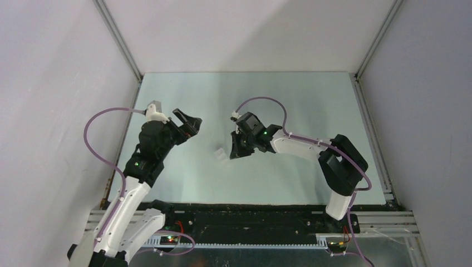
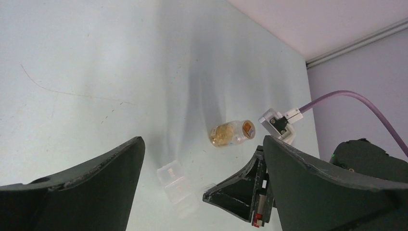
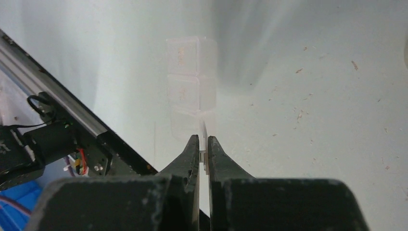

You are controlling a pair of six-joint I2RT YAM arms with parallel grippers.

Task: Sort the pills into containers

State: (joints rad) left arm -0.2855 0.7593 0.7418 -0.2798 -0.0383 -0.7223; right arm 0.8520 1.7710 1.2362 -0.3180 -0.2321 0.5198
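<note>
The containers (image 3: pixel 190 82) are a white translucent pill box of joined square compartments, lying on the table (image 1: pixel 289 100) between the arms (image 1: pixel 221 154). Orange-tan flecks show faintly inside two compartments. My right gripper (image 3: pixel 202 140) is shut on the box's thin clear lid flap at its near end (image 1: pixel 235 153). In the left wrist view the right gripper's black fingers (image 2: pixel 240 190) meet the flap beside the containers (image 2: pixel 175 185). Tiny tan specks (image 3: pixel 299 115), pills or crumbs, dot the table right of the box. My left gripper (image 2: pixel 203 139) hangs open and empty above the table, left of the box (image 1: pixel 189 125).
A small clear bottle (image 2: pixel 231 134) with orange-tan contents stands upright just beyond the right gripper. A metal rail and black base plate (image 3: pixel 86 130) run along the table's near edge. White walls enclose the table on three sides.
</note>
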